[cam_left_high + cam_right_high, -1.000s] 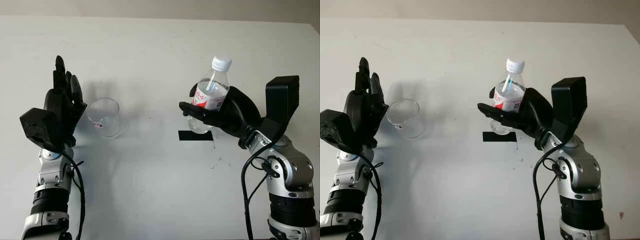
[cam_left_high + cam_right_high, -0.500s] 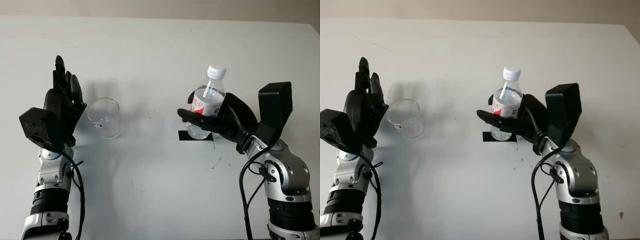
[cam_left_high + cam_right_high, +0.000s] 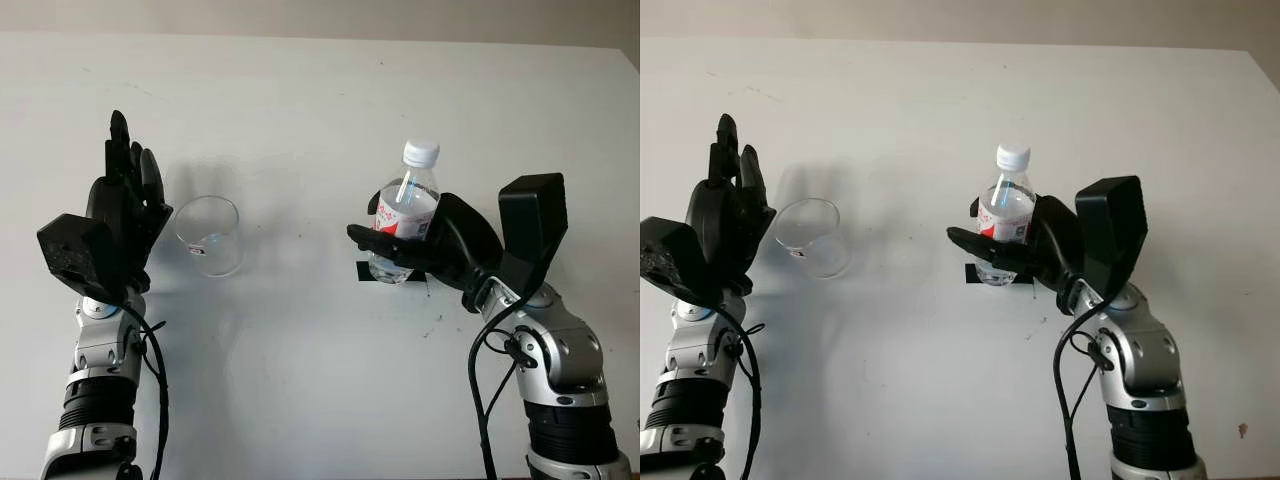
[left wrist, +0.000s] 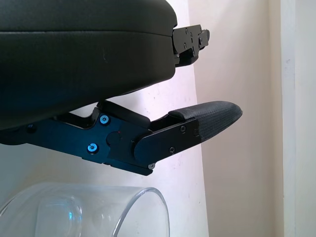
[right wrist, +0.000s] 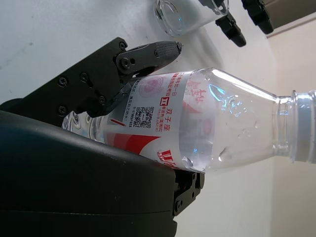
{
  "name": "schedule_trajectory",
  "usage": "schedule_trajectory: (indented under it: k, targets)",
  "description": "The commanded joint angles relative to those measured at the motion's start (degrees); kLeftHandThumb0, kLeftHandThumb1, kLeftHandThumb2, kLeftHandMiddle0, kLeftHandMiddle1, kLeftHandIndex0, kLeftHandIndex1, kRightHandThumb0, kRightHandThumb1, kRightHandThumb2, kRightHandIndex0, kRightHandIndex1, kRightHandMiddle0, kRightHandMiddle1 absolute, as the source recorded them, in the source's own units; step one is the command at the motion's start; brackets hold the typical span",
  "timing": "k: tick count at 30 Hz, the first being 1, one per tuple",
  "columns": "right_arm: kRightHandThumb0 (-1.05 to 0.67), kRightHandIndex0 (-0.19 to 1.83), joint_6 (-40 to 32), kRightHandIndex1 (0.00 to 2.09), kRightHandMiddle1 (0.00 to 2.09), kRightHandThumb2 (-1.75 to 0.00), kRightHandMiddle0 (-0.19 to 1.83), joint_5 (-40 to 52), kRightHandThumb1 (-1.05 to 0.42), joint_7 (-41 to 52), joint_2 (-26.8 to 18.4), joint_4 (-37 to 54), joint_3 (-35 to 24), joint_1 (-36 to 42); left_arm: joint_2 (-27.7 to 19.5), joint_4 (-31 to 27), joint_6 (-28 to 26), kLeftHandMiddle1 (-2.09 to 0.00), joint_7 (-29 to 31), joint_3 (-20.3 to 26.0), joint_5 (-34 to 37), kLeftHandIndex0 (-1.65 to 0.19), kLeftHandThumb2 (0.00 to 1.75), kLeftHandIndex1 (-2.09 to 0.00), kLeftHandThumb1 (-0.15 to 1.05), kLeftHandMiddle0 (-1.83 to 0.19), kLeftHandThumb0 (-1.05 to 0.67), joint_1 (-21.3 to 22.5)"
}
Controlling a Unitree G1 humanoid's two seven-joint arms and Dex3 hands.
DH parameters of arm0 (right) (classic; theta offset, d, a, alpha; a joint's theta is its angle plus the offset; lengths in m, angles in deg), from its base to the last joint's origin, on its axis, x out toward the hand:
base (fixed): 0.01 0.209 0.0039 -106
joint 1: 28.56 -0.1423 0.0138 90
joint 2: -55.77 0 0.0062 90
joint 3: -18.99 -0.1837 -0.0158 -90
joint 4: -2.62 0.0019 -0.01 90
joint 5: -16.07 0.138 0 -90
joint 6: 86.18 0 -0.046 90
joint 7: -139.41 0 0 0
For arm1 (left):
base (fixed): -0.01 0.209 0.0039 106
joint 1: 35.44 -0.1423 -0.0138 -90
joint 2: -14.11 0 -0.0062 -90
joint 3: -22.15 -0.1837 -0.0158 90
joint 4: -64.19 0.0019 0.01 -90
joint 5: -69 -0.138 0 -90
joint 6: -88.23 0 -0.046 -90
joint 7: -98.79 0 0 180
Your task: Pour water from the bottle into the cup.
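Two black hands are up over the white table (image 3: 300, 380). The right hand (image 3: 440, 245) has its fingers clamped around the capped water bottle (image 3: 403, 225), which stands upright with its base just over a black tape mark (image 3: 372, 272). The clear cup (image 3: 210, 235) sits on the table well to the left, just beside the left hand (image 3: 125, 215), raised, open and holding nothing.

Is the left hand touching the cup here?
Apart. In the left eye view, a strip of white table separates the open left hand from the cup, which stands beside it.
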Motion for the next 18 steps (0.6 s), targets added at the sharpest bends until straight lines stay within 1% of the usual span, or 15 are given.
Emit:
schedule_trajectory:
  k: [1,4,7,10,14,17,18]
  targets:
    - [-0.23,1.69,2.9,2.09,2.09,-0.36,1.59,-0.5,-1.05,1.0,0.1,-2.4,0.2,1.8,-0.4,-0.7,0.2,-0.06,0.0,0.4,0.0,0.16,0.74,-0.06,1.05,0.12,-0.70,-1.0]
    - [-0.23,1.60,6.4,2.09,2.09,-0.35,1.53,-1.1,-1.05,2.1,0.0,-5.0,0.3,2.3,-0.5,-0.4,0.4,-0.06,0.2,0.5,0.1,0.16,0.73,-0.06,1.05,0.12,-0.70,-1.0]
    - [-0.25,1.43,8.5,2.09,2.09,-0.32,1.32,-1.5,-1.05,2.7,0.0,-6.7,0.4,2.7,-0.7,-0.1,0.6,-0.05,0.3,0.6,0.1,0.16,0.73,-0.05,1.05,0.13,-0.71,-0.9]
    - [-0.25,1.36,10.6,2.09,2.09,-0.31,1.24,-1.5,-1.05,3.6,0.0,-8.2,0.2,3.1,-0.5,-0.3,0.5,-0.05,0.5,0.7,0.4,0.16,0.72,-0.05,1.05,0.13,-0.71,-1.0]
    - [-0.28,1.20,11.4,2.09,2.09,-0.29,1.03,-1.1,-1.05,5.2,-0.5,-9.1,0.1,3.3,-0.5,0.0,0.4,-0.05,0.5,0.7,0.2,0.17,0.72,-0.05,1.05,0.13,-0.71,-0.8]
    - [-0.30,0.94,11.5,2.09,2.09,-0.26,0.55,-1.0,-1.05,7.0,-1.3,-8.7,0.2,3.9,-0.5,-0.1,0.4,-0.05,0.2,0.6,-0.2,0.17,0.72,-0.05,1.05,0.13,-0.71,-0.7]
    - [-0.32,0.69,11.4,2.09,2.09,-0.22,0.35,-1.0,-1.05,7.4,-1.4,-8.5,0.2,4.0,-0.5,-0.2,0.3,-0.06,0.1,0.6,-0.2,0.16,0.72,-0.05,1.05,0.13,-0.71,-0.7]
